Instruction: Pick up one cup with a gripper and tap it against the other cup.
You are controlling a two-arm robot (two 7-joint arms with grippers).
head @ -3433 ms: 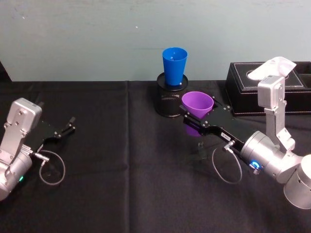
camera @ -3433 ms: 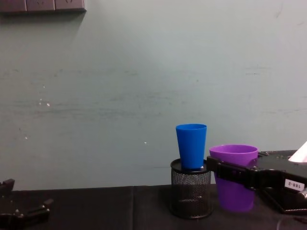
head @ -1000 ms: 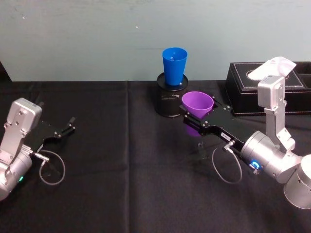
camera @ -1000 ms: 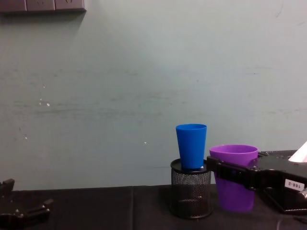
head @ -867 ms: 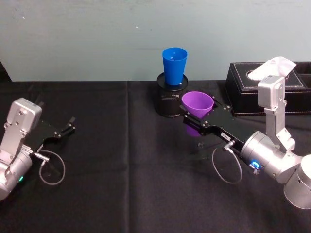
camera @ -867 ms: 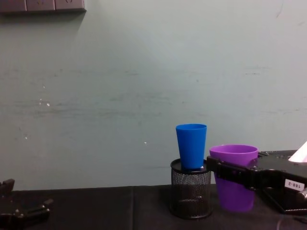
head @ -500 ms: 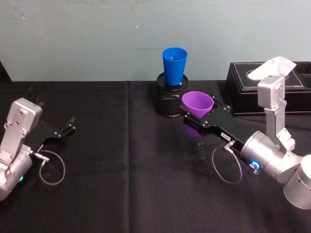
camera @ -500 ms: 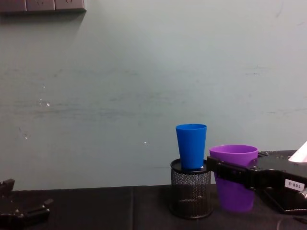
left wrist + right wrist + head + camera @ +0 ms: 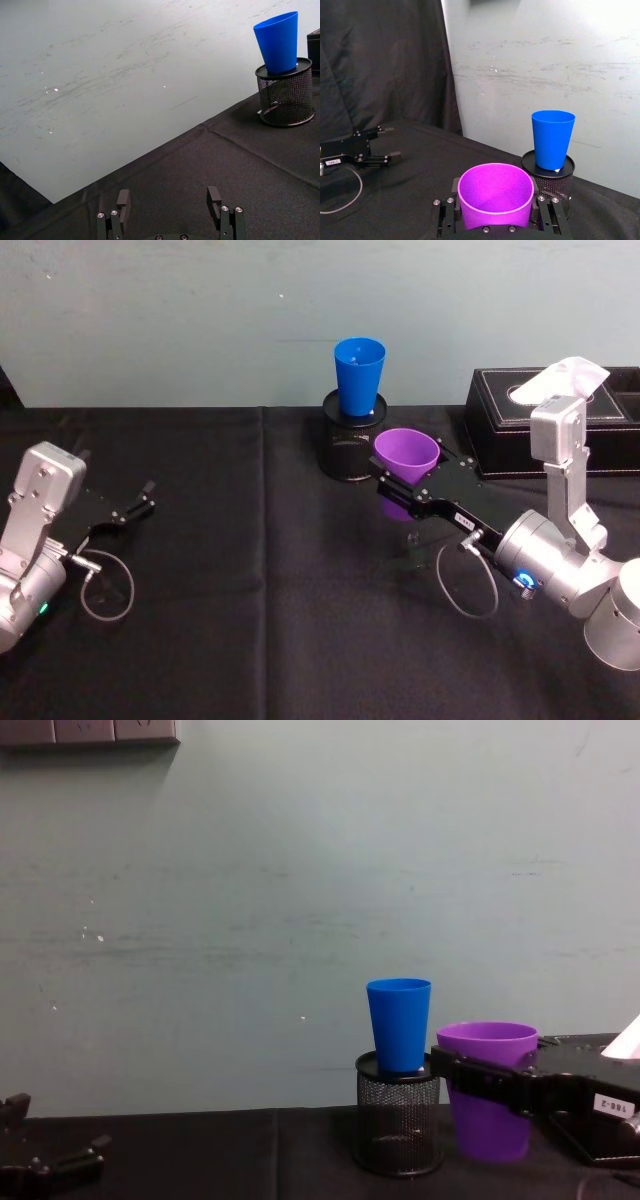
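Black-clothed table [image 9: 260, 620]: both arms are rested low over it, left and right.

Mesh pen holder [image 9: 347, 452]: it is seen just ahead of the right gripper [image 9: 408, 483], a little to that gripper's left.

Blue cup [image 9: 359, 375]: it is stood upright on the holder's flat closed top, so it is carried above the right gripper's level. Long axis vertical.

Purple cup [image 9: 406, 452]: it is clamped upright below its rim between the right gripper's two fingers and is judged to be lifted just clear of the cloth. Its rim is near the holder's top, with no contact with the blue cup.

Left gripper [image 9: 143, 498]: fingers spread, nothing held, well away to the left.

Judgement: a short move up, forward and leftward is required for the tap; the right arm is nearer.
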